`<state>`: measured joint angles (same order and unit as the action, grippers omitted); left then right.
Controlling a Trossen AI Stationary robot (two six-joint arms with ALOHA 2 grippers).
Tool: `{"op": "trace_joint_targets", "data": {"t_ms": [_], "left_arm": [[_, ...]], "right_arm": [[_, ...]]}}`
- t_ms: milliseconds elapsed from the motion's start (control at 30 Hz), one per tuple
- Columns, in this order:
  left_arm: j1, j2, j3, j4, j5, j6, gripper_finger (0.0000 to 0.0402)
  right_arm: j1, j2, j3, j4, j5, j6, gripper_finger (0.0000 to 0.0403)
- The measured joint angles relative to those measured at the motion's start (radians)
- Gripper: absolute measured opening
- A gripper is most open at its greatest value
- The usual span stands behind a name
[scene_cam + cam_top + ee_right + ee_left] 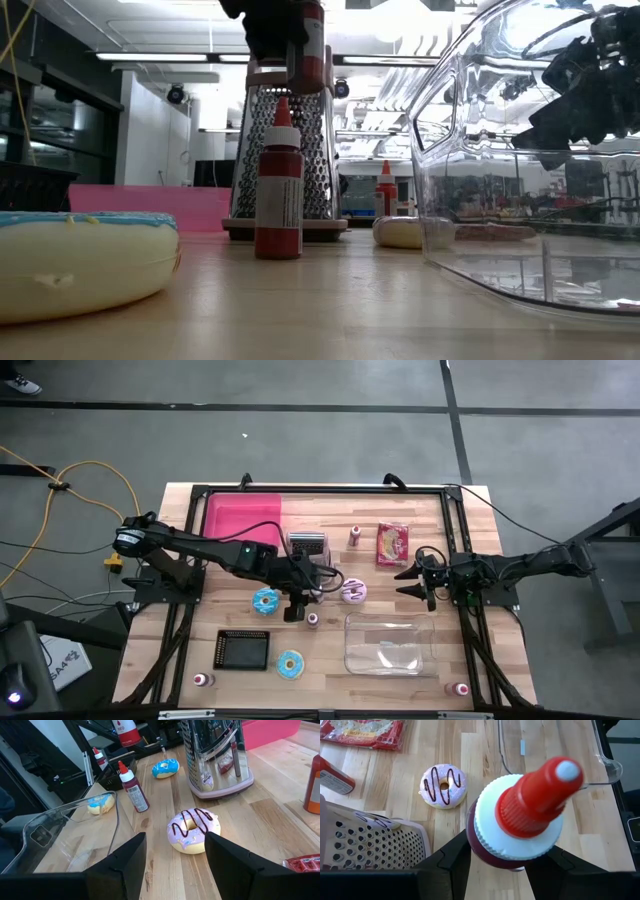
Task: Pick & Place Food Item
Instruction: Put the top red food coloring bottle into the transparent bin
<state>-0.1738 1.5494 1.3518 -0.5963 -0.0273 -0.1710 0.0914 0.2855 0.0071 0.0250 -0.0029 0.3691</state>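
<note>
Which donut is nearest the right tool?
The pink-iced donut with chocolate drizzle, directly ahead of the open right tool. Both blue-iced donuts lie farther left.

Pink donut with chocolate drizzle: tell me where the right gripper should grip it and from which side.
Grip the pink donut across its outer ring, coming straight down from above. It lies flat on the table, so its rounded sides are free. The right gripper hovers open beside it; the grater stands behind, so a top approach looks clearest.

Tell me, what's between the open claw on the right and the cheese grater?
The pink donut sits between the right gripper and the grater, seen in the right wrist view.
</note>
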Motion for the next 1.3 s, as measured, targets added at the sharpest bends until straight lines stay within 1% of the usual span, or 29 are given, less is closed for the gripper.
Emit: {"op": "trace_joint_targets", "data": {"t_ms": [100,267,467,567,700,933,1033,1200,1300], "left_arm": [[0.000,0.000,0.000,0.002,0.000,-0.002,0.0154],[0.000,0.000,0.000,0.009,0.000,-0.010,0.0154],[0.000,-0.001,0.000,0.009,0.000,-0.013,0.0154],[0.000,-0.001,0.000,0.009,0.000,-0.013,0.0154],[0.000,-0.001,0.000,0.009,0.000,-0.013,0.0154],[0.000,-0.001,0.000,0.009,0.000,-0.012,0.0154],[0.000,-0.001,0.000,0.009,0.000,-0.013,0.0154],[0.000,-0.001,0.000,0.009,0.000,-0.017,0.0154],[0.000,-0.001,-0.001,0.009,0.000,-0.018,0.0154]], "right_arm": [[0.000,0.000,0.000,0.002,0.011,0.000,0.0189],[0.000,0.000,0.000,0.028,0.094,0.006,0.0189],[0.000,0.000,0.000,0.173,0.119,0.095,0.0189],[0.000,0.000,0.000,0.265,0.142,0.106,0.0189],[0.000,0.000,0.000,0.338,0.139,0.105,0.0189],[0.000,0.000,0.000,0.357,0.087,0.122,0.0189],[0.000,0.001,0.005,0.377,0.076,0.089,0.0189],[0.000,0.110,0.103,0.377,0.078,-0.005,0.0189],[0.000,0.221,0.184,0.377,0.079,-0.082,0.0189]]}}
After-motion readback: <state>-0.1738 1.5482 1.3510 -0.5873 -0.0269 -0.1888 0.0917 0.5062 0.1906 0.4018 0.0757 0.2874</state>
